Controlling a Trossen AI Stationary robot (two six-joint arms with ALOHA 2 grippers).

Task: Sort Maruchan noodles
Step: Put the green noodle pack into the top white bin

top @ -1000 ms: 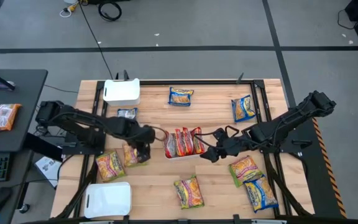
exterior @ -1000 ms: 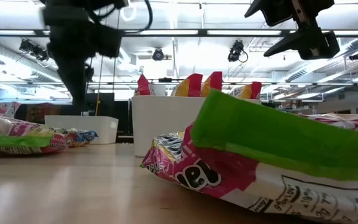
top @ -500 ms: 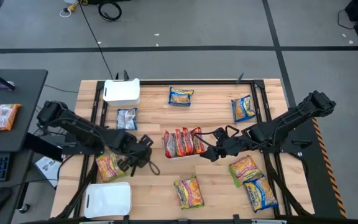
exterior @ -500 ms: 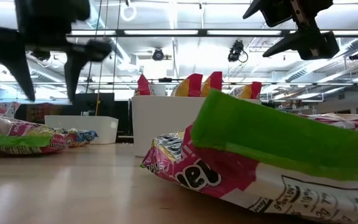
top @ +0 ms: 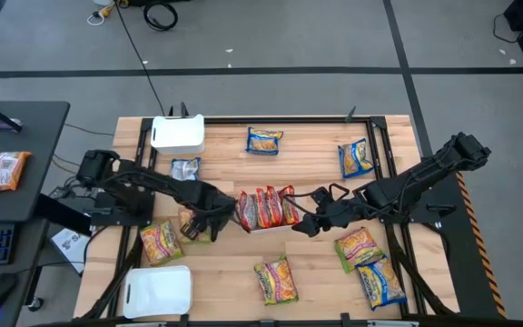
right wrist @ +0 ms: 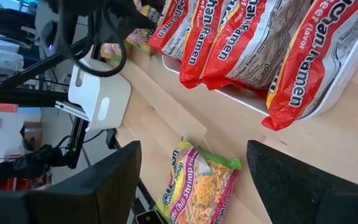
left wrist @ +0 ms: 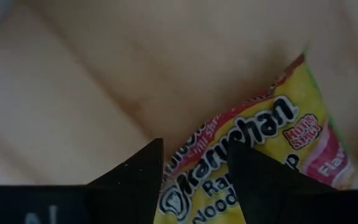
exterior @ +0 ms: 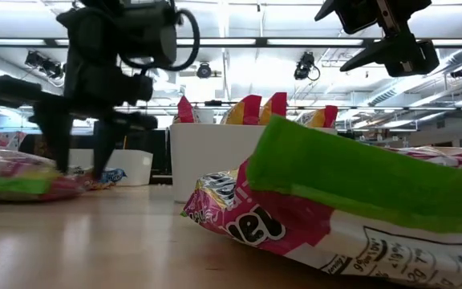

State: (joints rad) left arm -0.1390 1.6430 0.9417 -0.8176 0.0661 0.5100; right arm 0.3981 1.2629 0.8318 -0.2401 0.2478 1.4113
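A yellow-and-pink Maruchan noodles packet (top: 189, 227) (left wrist: 260, 130) lies flat on the wooden table, left of the white tray (top: 266, 228) that holds several red packets (right wrist: 241, 37) standing on edge. My left gripper (top: 200, 224) (left wrist: 194, 144) (exterior: 80, 170) points straight down over this packet. It is open, with a finger on either side of the packet's printed name. My right gripper (top: 305, 221) (right wrist: 192, 148) (exterior: 379, 36) hangs open above the tray's right end, holding nothing. My left gripper comes at the yellow-and-pink packet from above, pointing down, its two fingers (left wrist: 135, 180) standing over the packet's face near one end (left wrist: 197, 168). The packet lies flat on the table. I cannot tell whether the fingertips touch it.
A second yellow-pink packet (top: 159, 242) lies just to the left. White trays stand at the far left (top: 178, 133) and near left (top: 159, 291). Loose packets lie at the far middle (top: 264, 141), far right (top: 356, 157), near middle (top: 275, 279) and near right (top: 366, 259).
My left gripper has rolled about its downward-pointing axis, so both fingers now show side by side in the low view. It has sunk from well above the table to just over the yellow-and-pink packet. The packet has stayed where it was, and the right arm has kept still.
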